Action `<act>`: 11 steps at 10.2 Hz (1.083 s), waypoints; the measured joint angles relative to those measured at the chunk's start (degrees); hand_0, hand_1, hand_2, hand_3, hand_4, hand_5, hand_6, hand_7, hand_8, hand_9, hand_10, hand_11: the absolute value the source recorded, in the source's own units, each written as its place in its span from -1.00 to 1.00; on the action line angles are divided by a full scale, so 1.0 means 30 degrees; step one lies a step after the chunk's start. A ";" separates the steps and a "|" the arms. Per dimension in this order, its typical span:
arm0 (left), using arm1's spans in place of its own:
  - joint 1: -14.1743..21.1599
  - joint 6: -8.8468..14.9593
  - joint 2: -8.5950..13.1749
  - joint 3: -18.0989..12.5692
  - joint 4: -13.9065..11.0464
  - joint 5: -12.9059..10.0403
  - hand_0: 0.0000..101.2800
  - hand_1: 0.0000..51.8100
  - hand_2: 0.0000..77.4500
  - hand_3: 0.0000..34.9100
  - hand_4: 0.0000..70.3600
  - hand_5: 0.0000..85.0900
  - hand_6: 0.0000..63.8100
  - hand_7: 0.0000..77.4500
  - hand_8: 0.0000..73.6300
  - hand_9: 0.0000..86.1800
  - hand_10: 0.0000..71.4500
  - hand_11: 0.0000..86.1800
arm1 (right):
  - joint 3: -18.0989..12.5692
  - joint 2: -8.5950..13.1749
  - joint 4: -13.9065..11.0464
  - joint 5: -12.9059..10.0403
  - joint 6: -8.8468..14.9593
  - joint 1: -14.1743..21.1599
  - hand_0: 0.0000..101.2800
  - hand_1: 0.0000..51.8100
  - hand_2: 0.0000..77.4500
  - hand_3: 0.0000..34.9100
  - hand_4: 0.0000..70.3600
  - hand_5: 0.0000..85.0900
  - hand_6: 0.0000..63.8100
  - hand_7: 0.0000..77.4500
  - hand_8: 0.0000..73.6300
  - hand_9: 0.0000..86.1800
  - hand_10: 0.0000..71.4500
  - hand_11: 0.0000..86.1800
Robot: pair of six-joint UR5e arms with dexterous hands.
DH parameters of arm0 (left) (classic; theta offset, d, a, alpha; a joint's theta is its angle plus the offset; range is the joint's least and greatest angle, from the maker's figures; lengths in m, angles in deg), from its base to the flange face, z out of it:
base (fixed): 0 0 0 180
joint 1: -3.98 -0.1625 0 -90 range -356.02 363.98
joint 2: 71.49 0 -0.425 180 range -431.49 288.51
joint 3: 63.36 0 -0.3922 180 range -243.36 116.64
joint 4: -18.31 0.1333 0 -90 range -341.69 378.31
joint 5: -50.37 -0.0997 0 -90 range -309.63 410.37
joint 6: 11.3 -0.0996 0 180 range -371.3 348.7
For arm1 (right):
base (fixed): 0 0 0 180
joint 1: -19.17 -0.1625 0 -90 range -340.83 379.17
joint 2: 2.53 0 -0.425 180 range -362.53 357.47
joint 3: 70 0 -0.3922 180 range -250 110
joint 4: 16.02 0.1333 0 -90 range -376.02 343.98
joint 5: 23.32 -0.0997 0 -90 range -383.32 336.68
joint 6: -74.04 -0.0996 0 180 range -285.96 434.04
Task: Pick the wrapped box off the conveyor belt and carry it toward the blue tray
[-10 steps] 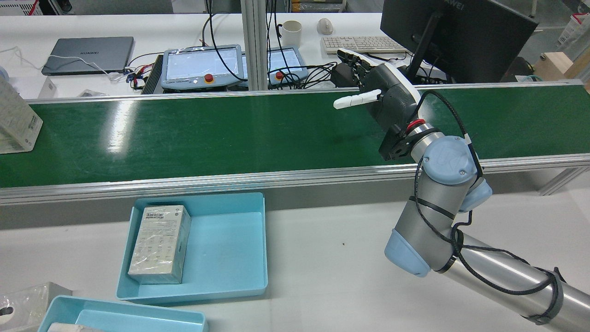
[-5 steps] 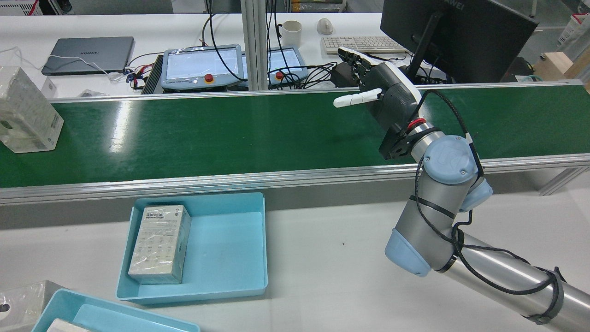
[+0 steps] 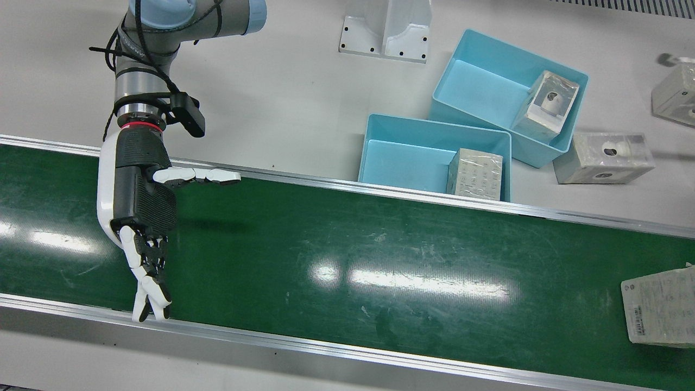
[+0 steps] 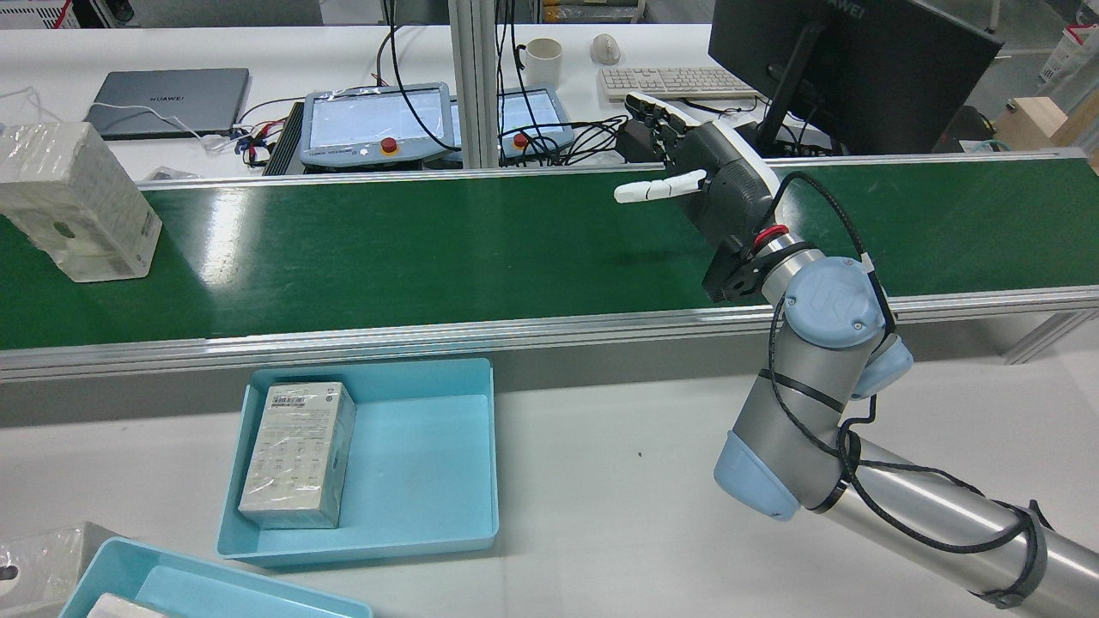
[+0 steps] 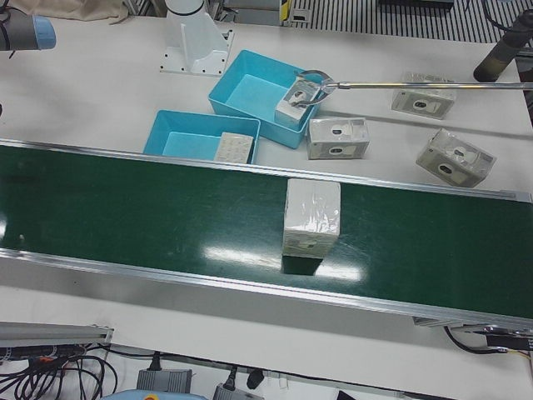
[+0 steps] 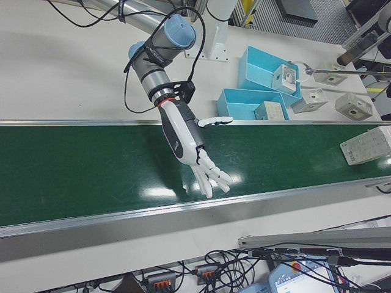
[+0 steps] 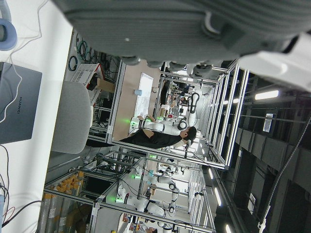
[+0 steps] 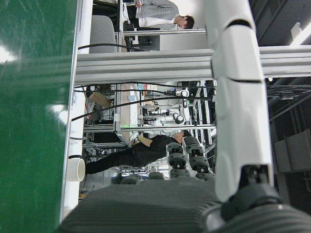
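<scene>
Presently the right hand (image 4: 704,184) hangs above the green conveyor belt (image 4: 429,249), its fingers (image 3: 147,277) spread wide and straight, the thumb stuck out sideways, nothing held. The wrapped box (image 4: 79,199) stands upright on the belt at about 9 o'clock in the rear view, well apart from the hand; the front view catches it only partly at the 4 o'clock edge. The left hand appears only as a dark blurred edge in its own camera, so I cannot tell how its fingers stand.

Timing looks like the main risk: if the belt is running, a late or early closing could knock the tall box over rather than clasp it. The shiny plastic wrap may slip between the fingers, and a box gripped off-centre could tilt and drop during the carry. The nearest blue tray (image 4: 412,463) already holds a wrapped box (image 4: 296,453) on one side, so a careless approach could strike it or the tray's wall.

Around the belt, a white surface (image 4: 618,481) carries a second blue tray (image 3: 491,81) and loose wrapped boxes (image 5: 337,137). Beyond it stand a laptop (image 4: 167,101), teach pendants (image 4: 378,124), a mug (image 4: 543,62), a keyboard (image 4: 670,81) and a monitor (image 4: 850,64).
</scene>
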 joint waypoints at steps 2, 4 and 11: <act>0.0000 0.0000 0.0001 0.0000 0.0000 0.0000 -1.00 -1.00 -0.97 -1.00 -1.00 -0.97 -0.98 -0.99 -0.99 -0.99 -0.98 -0.99 | 0.0042 0.0040 0.0010 0.0004 0.0074 0.0328 -0.02 -0.37 -0.79 -1.00 -0.77 -0.72 -0.88 -0.94 -1.00 -0.96 -1.00 -0.99; 0.0000 0.0000 0.0000 0.0000 0.0001 0.0000 -1.00 -1.00 -0.97 -1.00 -1.00 -0.97 -0.98 -0.99 -0.99 -1.00 -0.98 -0.99 | 0.0031 0.0043 0.0004 0.0005 0.0035 0.0390 -0.03 -0.52 -0.94 -1.00 -0.74 -0.72 -0.88 -0.94 -1.00 -0.97 -1.00 -0.99; 0.0001 0.0000 0.0001 0.0000 0.0000 0.0000 -1.00 -1.00 -0.97 -1.00 -1.00 -0.97 -0.98 -0.99 -0.99 -0.99 -0.98 -0.99 | -0.0011 0.0051 0.0000 0.0004 0.0060 0.0405 -0.04 -0.43 -0.90 -1.00 -0.75 -0.72 -0.91 -0.93 -1.00 -0.97 -1.00 -0.97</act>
